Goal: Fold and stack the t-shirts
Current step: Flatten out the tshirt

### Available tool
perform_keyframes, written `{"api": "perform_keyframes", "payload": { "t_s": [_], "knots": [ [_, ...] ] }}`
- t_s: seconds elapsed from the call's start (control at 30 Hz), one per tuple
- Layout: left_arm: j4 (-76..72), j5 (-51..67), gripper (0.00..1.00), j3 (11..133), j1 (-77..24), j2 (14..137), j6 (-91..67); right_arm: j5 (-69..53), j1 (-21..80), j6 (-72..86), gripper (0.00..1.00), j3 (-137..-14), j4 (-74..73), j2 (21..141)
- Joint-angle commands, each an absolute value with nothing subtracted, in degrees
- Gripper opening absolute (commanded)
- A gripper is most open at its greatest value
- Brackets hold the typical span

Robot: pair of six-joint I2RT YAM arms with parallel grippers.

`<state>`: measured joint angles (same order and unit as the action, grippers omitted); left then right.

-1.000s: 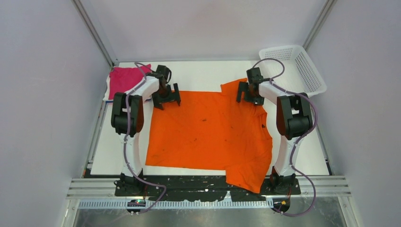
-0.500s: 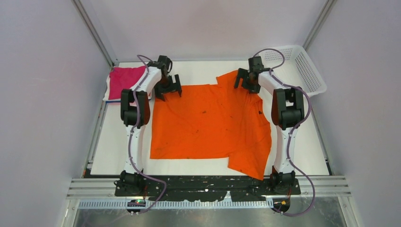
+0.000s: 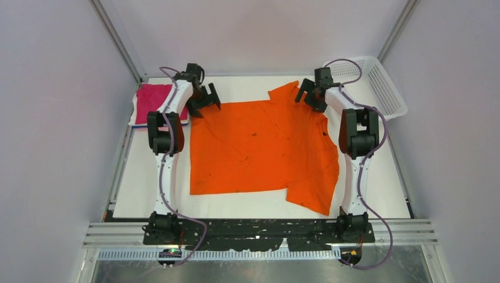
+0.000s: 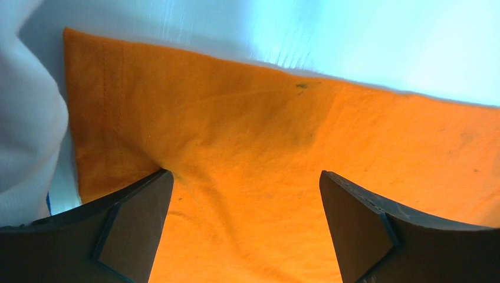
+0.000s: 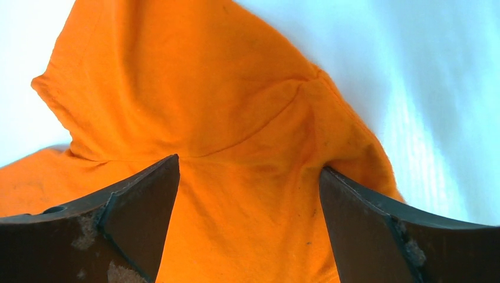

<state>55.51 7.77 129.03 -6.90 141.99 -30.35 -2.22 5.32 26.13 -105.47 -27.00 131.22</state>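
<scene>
The bright orange t-shirt [image 3: 265, 147] lies spread flat on the white table, one sleeve hanging toward the near right edge. My left gripper [image 3: 203, 100] is open, with its fingers down on the shirt's far left corner [image 4: 244, 174]. My right gripper [image 3: 309, 97] is open, with its fingers down on the far right sleeve area [image 5: 250, 162]. Orange cloth fills the gap between each pair of fingers. A folded magenta-pink t-shirt [image 3: 154, 99] lies at the far left on lighter cloth, and white cloth [image 4: 26, 118] shows at the left of the left wrist view.
A white lattice basket [image 3: 377, 82] stands at the far right corner. The table's back edge and the enclosure walls lie just beyond both grippers. Bare white table [image 3: 153, 177] shows left of the orange shirt.
Both arms have stretched toward the back of the table. The orange shirt has slid away from the near edge with them and lies flatter.
</scene>
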Motion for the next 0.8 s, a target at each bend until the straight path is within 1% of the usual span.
{"api": "perform_keyframes", "payload": {
  "t_s": [0.0, 0.23, 0.4, 0.5, 0.67, 0.77],
  "knots": [
    [52.46, 9.32, 1.0, 133.11, -7.03, 143.34, -31.51, 3.1, 3.72, 30.37, 0.95, -98.81, -24.21, 127.52],
    [49.02, 13.98, 1.0, 132.8, -7.19, 143.65, -30.76, 6.48, 3.37, 32.22, 0.95, -91.84, -20.99, 123.0],
    [47.07, 14.93, 1.0, 132.71, -7.67, 141.38, -30.03, 8.12, 3.47, 30.92, 0.95, -91.57, -20.46, 121.34],
    [46.52, 14.33, 1.0, 132.64, -8.27, 137.4, -29.16, 3.32, 3.99, 25.99, 0.95, -93.64, -17.92, 120.33],
    [45.86, 12.12, 1.0, 129.36, -10.03, 127.71, -27.19, -11.81, 5.38, 20.9, 0.95, -95.11, -14.69, 116.59],
    [45.95, 11.27, 1.0, 125.09, -11.19, 120.51, -25.68, -13.68, 6.33, 20.38, 0.95, -93.92, -14.02, 114.08]
  ]
}}
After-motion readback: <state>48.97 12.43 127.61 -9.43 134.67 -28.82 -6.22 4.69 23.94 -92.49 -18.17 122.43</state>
